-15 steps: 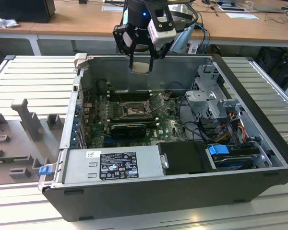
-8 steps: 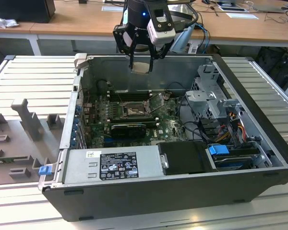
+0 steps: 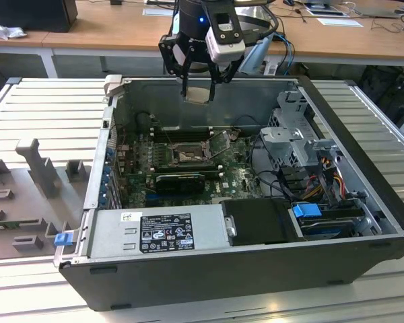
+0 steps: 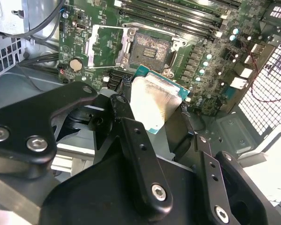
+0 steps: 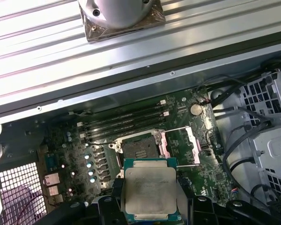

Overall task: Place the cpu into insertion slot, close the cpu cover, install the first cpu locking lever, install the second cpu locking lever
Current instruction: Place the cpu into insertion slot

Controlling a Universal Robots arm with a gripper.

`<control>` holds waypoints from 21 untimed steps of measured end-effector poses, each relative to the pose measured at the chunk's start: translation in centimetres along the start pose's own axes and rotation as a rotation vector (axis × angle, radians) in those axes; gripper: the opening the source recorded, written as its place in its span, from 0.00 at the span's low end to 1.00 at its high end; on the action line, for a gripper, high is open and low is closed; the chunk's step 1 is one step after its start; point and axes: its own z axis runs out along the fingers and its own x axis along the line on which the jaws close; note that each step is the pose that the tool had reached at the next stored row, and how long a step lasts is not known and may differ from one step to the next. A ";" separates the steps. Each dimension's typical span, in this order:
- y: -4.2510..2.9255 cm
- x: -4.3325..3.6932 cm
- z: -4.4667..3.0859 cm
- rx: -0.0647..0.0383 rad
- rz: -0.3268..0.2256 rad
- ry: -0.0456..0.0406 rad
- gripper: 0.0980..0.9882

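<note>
Black robot gripper [image 3: 197,86] hangs over open grey computer case [image 3: 222,282], near back wall. Fingers [image 4: 131,131] pinched in on small flat silvery square cpu [image 4: 152,105], gripping two opposite edges. Cpu up in air, well above green motherboard [image 5: 196,164]. Square dark-framed metal insertion slot [image 5: 139,147] sits bare lower down. Thin grey metal cpu cover [image 5: 180,143] flipped open beside slot.
</note>
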 end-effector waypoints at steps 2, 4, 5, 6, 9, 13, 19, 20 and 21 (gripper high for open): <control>0.00 0.00 0.00 0.000 0.005 -0.0005 0.48; 0.00 0.00 0.00 0.000 0.010 -0.0009 0.48; 0.00 0.00 0.00 0.000 0.012 -0.0011 0.48; 0.00 0.00 0.00 0.000 0.014 -0.0013 0.48; 0.00 0.00 0.00 0.000 0.021 -0.0019 0.48; 0.00 0.00 0.01 -0.001 0.036 -0.0032 0.48; -0.01 0.00 0.03 -0.001 0.053 -0.0048 0.48; 0.00 0.00 0.03 -0.001 0.056 -0.0050 0.48; 0.00 0.00 0.03 -0.001 0.058 -0.0052 0.48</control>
